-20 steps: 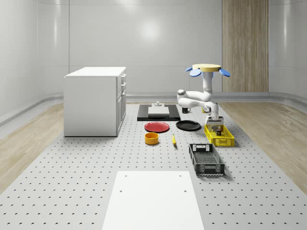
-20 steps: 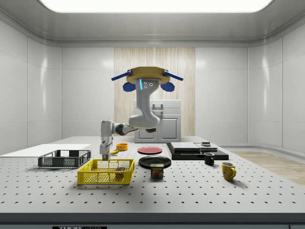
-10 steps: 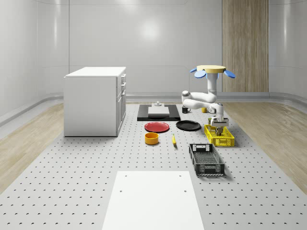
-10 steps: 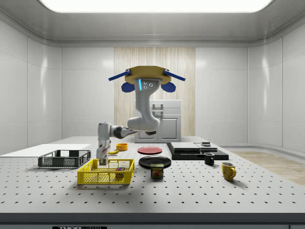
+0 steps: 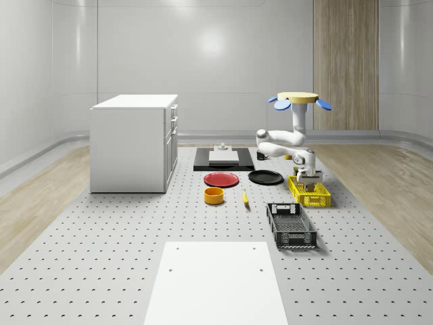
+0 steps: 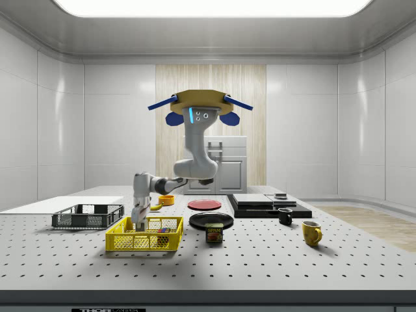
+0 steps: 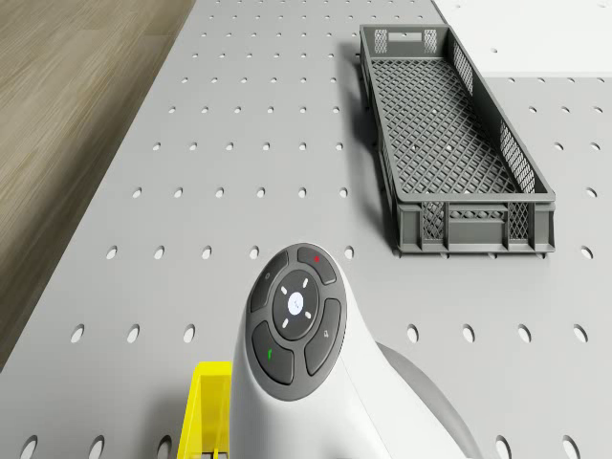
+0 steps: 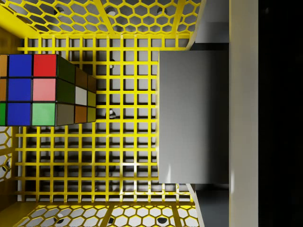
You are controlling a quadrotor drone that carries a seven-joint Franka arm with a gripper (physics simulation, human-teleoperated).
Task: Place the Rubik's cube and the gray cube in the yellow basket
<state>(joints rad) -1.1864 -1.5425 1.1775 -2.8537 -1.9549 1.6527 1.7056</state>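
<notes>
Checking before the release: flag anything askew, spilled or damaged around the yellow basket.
Nothing stands out. The yellow basket sits flat on the table, the Rubik's cube rests square on its floor, and the gray cube hangs level at the gripper inside it.

A simulated robotics lab: a wide grey surface [image 5: 101, 271] drilled with a regular grid of mounting holes stands in a bare room of glossy white wall panels [image 5: 203, 61], lit by a long ceiling light panel [image 6: 211, 6].
</notes>
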